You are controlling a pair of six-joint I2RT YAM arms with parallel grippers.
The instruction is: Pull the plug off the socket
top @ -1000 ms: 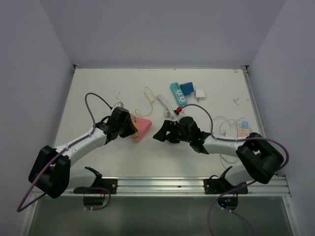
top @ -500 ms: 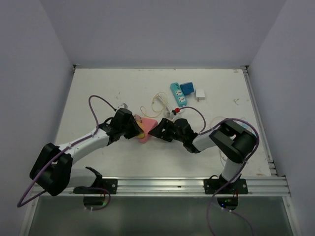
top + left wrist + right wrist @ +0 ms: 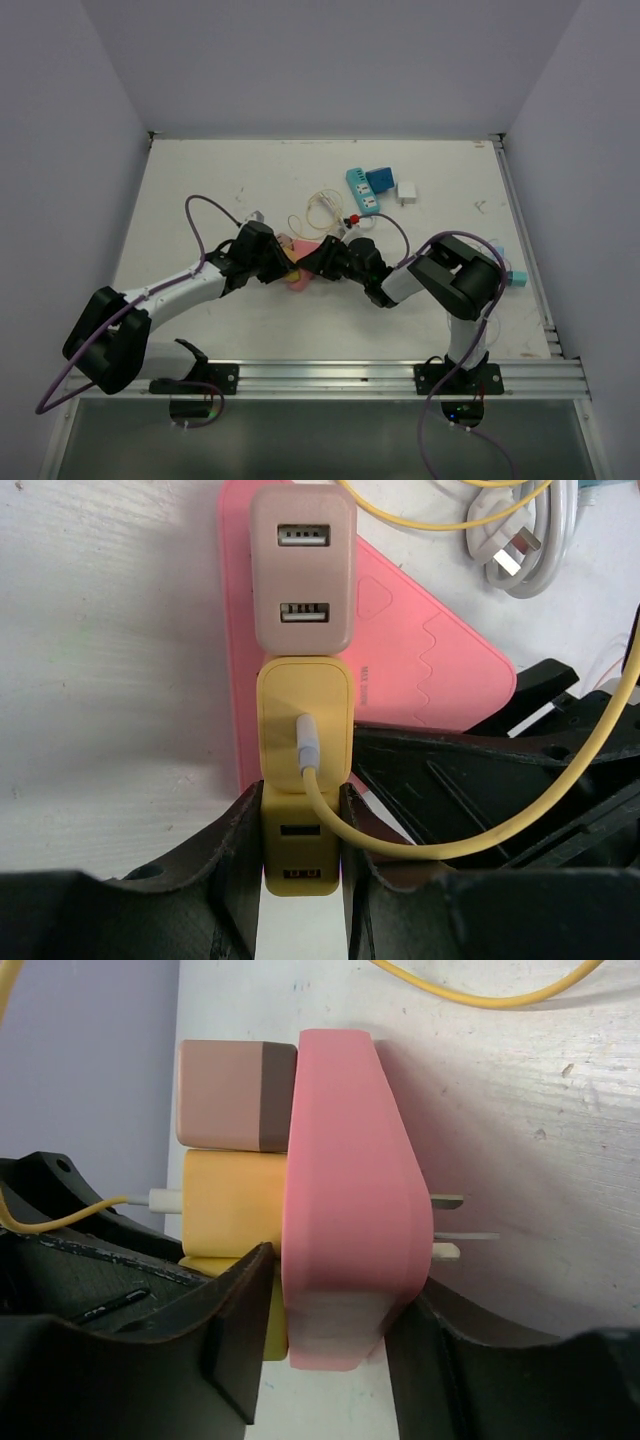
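A teal power strip (image 3: 360,190) lies far of centre on the white table (image 3: 200,170). A blue adapter (image 3: 380,178) sits just beside its right side, and a white cube charger (image 3: 407,191) lies near, further right.

Top camera looks down over the whole table (image 3: 200,190), far above the pink socket block (image 3: 420,680); wrist cameras sit close: left facing its front, right its edge.

Lighting bright, even, diffuse from overhead. The table (image 3: 200,180) reads near white. Soft shadow falls at 3 o'clock of pink socket (image 3: 350,1190). Wrist views sharp at close range.
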